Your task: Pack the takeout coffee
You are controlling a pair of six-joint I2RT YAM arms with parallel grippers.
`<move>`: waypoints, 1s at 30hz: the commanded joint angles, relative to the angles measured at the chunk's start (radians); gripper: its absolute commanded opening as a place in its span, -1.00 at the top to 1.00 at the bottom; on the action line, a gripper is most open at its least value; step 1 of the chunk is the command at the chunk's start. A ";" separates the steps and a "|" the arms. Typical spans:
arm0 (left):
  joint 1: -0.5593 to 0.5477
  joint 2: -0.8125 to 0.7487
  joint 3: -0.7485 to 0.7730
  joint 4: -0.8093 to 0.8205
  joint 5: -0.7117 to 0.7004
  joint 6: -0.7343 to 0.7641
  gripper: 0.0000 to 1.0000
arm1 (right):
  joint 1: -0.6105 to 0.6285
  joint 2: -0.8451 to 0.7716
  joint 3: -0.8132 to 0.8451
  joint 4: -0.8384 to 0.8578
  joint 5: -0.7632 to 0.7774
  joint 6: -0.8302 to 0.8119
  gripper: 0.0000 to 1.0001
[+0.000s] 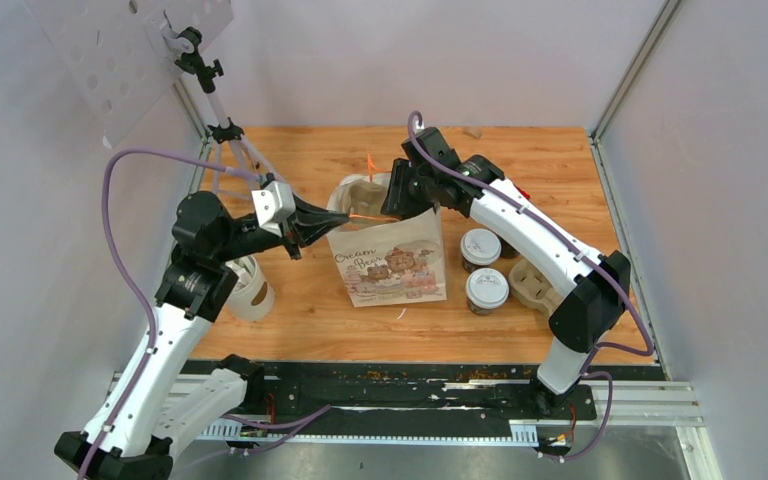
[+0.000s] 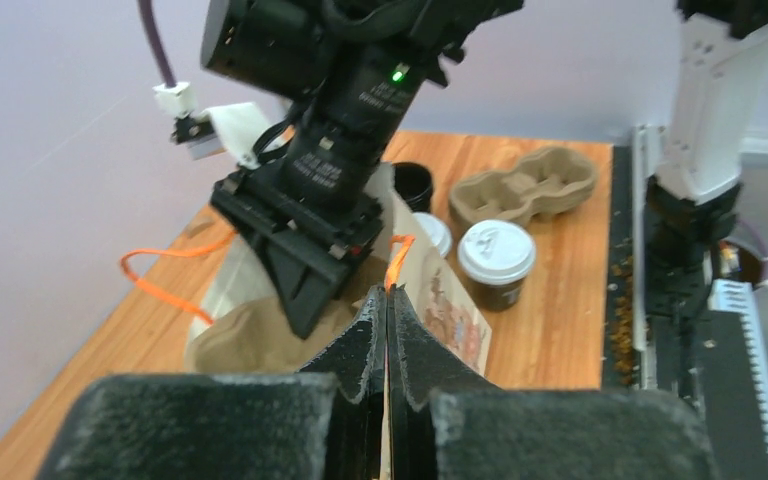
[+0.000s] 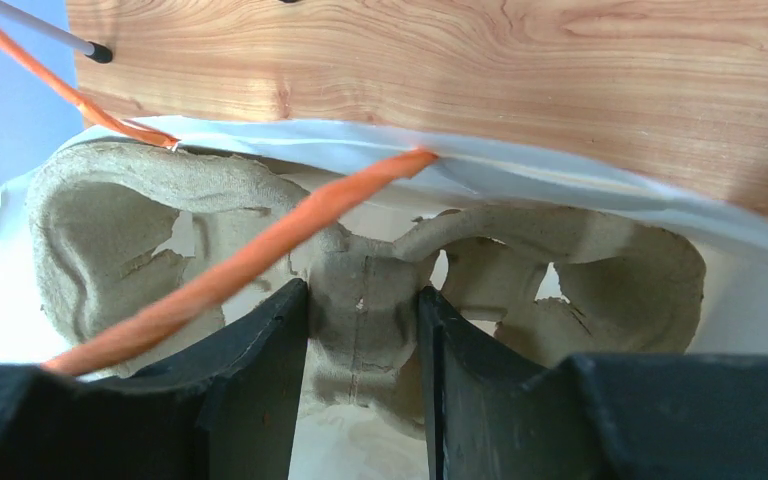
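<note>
Left claw [image 2: 387,305] pinches bag's orange handle, right claw [image 3: 360,295] grips tray [image 3: 580,260] inside; cups [image 1: 487,288] sit right of bag, nearer right arm.

top view looks down over the whole table [image 1: 560,170]; both wrist views sit close on the shared paper bag [image 1: 390,262].

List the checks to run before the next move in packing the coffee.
1. Orange handle of paper bag pinched by left gripper: ok.
2. Bag mouth open: ok.
3. Hold of right gripper on cup carrier inside bag: ok.
4. Carrier flat on bag floor: cannot tell.
5. Upright with lids on, near lidded cup and far lidded cup: ok.
6. Path of orange handle clear of right gripper: not ok, it crosses a finger.
</note>
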 commanded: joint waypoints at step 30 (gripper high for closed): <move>-0.051 0.034 0.120 -0.453 -0.658 -0.349 0.06 | 0.081 -0.009 0.025 -0.169 0.143 -0.104 0.06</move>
